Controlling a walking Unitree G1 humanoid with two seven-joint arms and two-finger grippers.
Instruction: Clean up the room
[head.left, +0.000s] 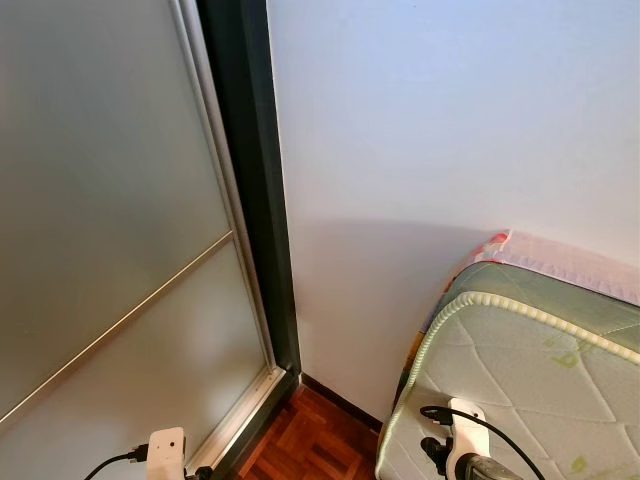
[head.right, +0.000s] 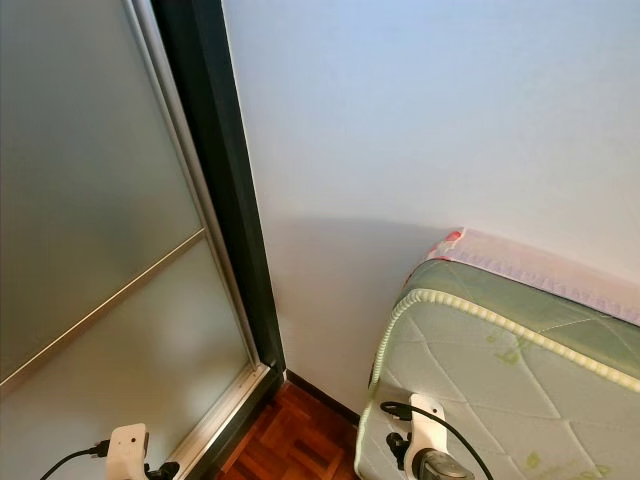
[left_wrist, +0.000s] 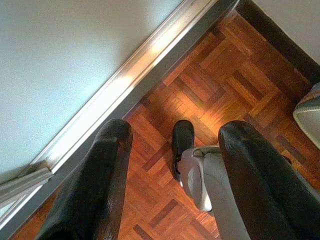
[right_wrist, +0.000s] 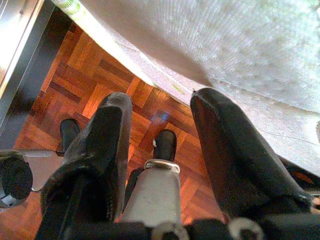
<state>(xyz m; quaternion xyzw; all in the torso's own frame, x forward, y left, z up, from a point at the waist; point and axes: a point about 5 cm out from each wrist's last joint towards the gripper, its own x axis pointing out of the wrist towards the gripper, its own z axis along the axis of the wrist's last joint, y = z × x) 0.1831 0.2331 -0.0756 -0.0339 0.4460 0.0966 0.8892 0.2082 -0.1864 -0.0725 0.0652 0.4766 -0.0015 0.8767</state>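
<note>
Nearest to you, both arms hang low over the parquet floor (left_wrist: 210, 85). Your left claw (left_wrist: 172, 175) has its two black fingers (left_wrist: 95, 185) spread wide with nothing between them; beneath it you see the robot's own grey leg and black foot (left_wrist: 182, 140), just beside the metal track of the sliding door (head.left: 110, 200). Your right claw (right_wrist: 160, 150) is likewise spread open and empty, hanging by the edge of the mattress (head.left: 530, 380), with the other black foot (right_wrist: 165, 145) on the floor below. Farther on, the quilted green mattress stands at your right, a pink patterned cloth (head.left: 570, 262) along its far edge. The frosted door with its dark frame fills your left, and the plain white wall (head.left: 440, 130) rises beyond.
</note>
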